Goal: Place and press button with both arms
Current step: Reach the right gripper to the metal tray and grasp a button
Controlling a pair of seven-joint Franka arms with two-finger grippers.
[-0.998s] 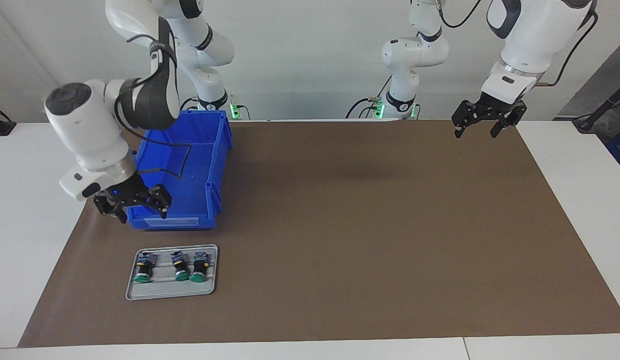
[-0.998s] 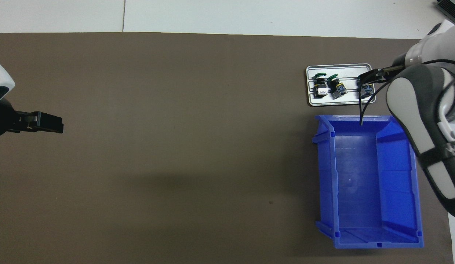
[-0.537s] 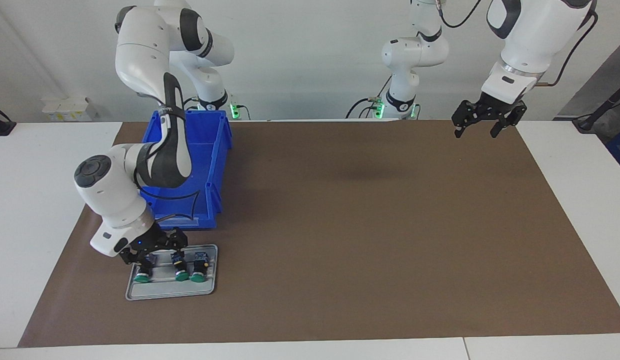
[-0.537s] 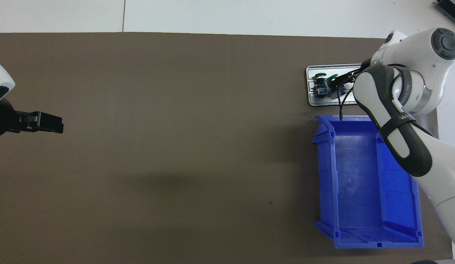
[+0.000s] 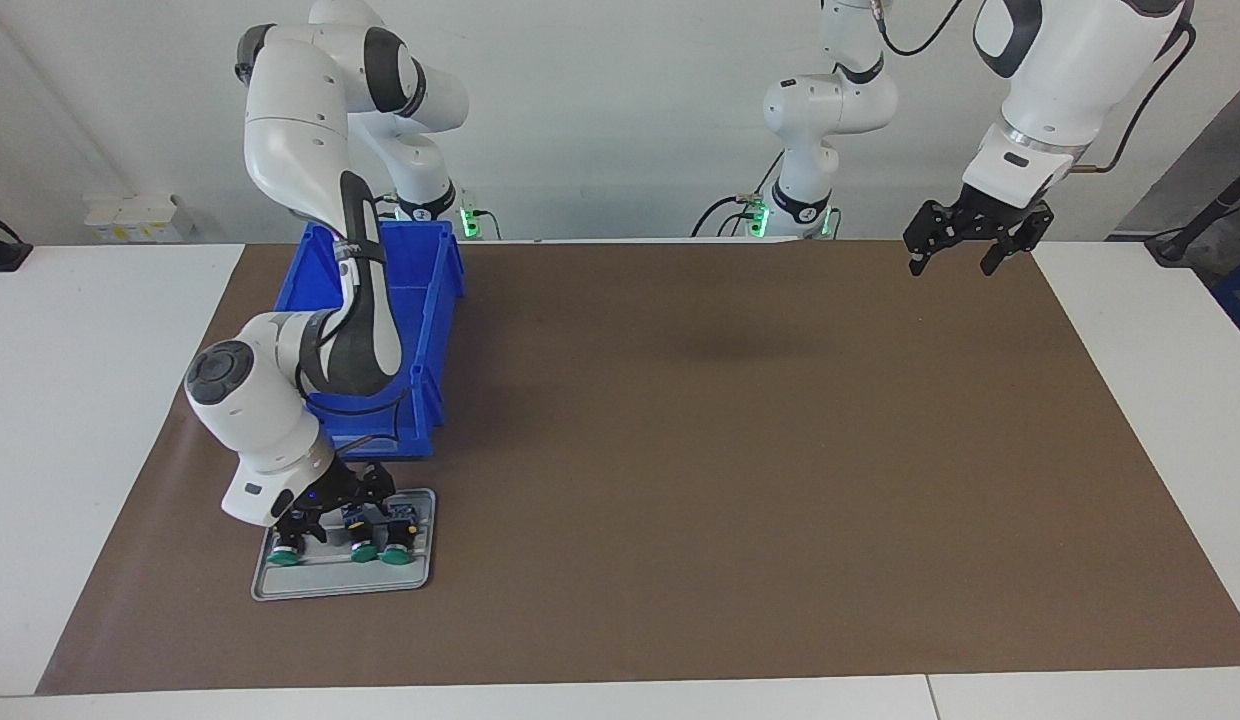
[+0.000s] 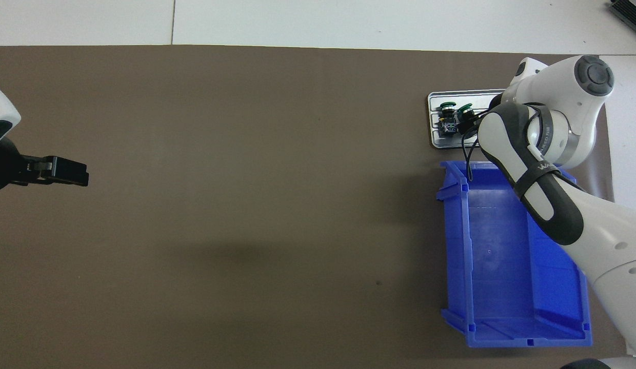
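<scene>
Green-capped button: light, rigid, slick cap; best gripped across black body. Right pincer over it, grip unclear; left pincer released, waiting.

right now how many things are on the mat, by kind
green push buttons: 3, lying side by side on the tray
grey tray: 1, farther from the robots than the bin
blue bin: 1, nothing seen inside
total: 5
</scene>
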